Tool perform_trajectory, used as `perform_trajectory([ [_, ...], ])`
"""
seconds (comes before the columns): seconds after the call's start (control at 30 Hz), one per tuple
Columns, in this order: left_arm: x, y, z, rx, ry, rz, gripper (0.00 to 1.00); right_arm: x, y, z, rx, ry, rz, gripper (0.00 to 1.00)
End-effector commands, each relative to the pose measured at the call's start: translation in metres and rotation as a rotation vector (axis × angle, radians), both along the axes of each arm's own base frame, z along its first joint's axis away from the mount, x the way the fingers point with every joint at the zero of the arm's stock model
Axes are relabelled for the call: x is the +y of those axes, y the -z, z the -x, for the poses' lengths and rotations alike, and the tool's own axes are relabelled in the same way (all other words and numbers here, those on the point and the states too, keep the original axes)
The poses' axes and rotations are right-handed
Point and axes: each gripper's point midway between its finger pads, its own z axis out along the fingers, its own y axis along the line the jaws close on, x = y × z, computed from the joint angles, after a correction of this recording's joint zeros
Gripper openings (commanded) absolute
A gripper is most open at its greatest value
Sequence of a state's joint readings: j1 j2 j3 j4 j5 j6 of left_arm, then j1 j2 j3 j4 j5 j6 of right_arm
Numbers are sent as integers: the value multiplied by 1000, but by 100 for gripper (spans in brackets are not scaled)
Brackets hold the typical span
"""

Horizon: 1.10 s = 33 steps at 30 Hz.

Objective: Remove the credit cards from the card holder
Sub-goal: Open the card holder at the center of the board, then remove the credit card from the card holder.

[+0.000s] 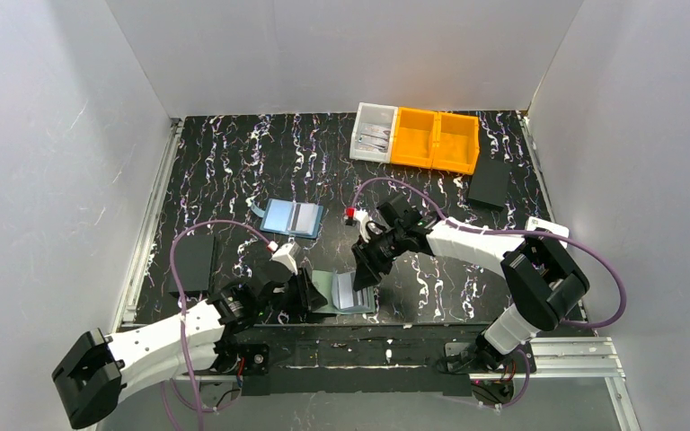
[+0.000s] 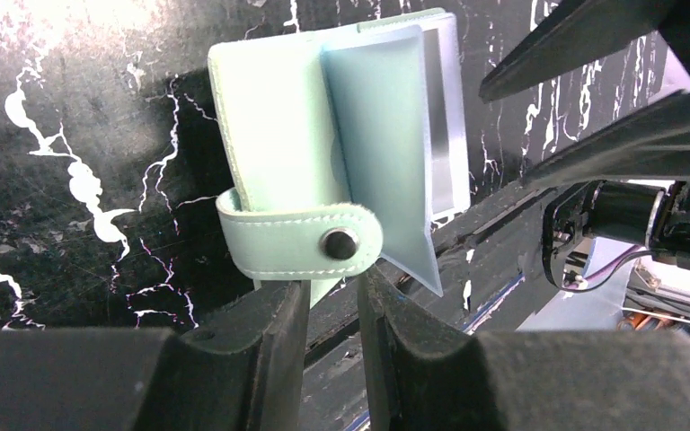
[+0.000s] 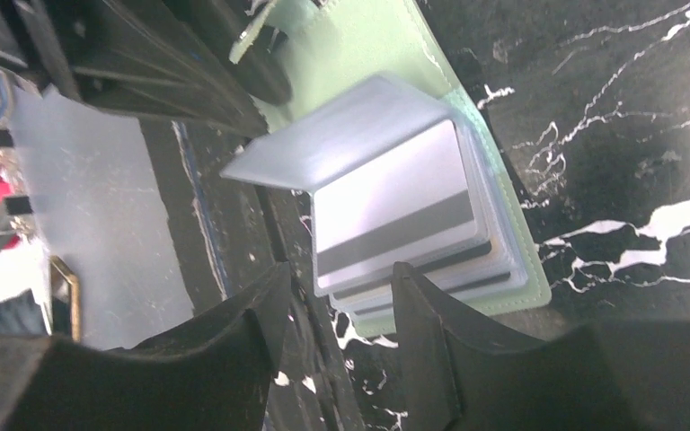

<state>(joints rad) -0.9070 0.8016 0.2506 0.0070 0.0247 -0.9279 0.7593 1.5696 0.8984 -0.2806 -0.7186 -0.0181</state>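
The sage-green card holder (image 1: 346,294) lies open near the table's front edge. In the left wrist view its cover (image 2: 274,135) stands up with the snap tab (image 2: 301,241) folded across. A clear sleeve (image 2: 382,135) fans out over a grey card (image 2: 442,108). My left gripper (image 2: 332,292) is open with a narrow gap, and the cover's lower edge dips between its jaws. In the right wrist view several credit cards (image 3: 391,224) with dark stripes lie staggered in sleeves. My right gripper (image 3: 337,287) is open, its jaws on either side of the stack's near corner.
A light-blue flat rectangle with a dark stripe (image 1: 292,217) lies behind the holder. Two orange bins (image 1: 436,139) and a white bin (image 1: 373,133) stand at the back. A black box (image 1: 488,184) is at the right, and a black slab (image 1: 193,262) at the left.
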Motion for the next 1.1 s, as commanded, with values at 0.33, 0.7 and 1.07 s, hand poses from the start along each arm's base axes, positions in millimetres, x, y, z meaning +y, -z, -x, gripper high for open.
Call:
perform_trajectory([
  [0.33, 3, 7, -1, -3, -35, 18, 23, 6, -5, -9, 7, 73, -39, 54],
  [0.7, 6, 13, 1, 9, -41, 12, 22, 4, -1, -8, 35, 97, -50, 57],
  [1.07, 6, 14, 3, 15, -42, 27, 22, 7, 6, -5, 85, 104, -49, 53],
])
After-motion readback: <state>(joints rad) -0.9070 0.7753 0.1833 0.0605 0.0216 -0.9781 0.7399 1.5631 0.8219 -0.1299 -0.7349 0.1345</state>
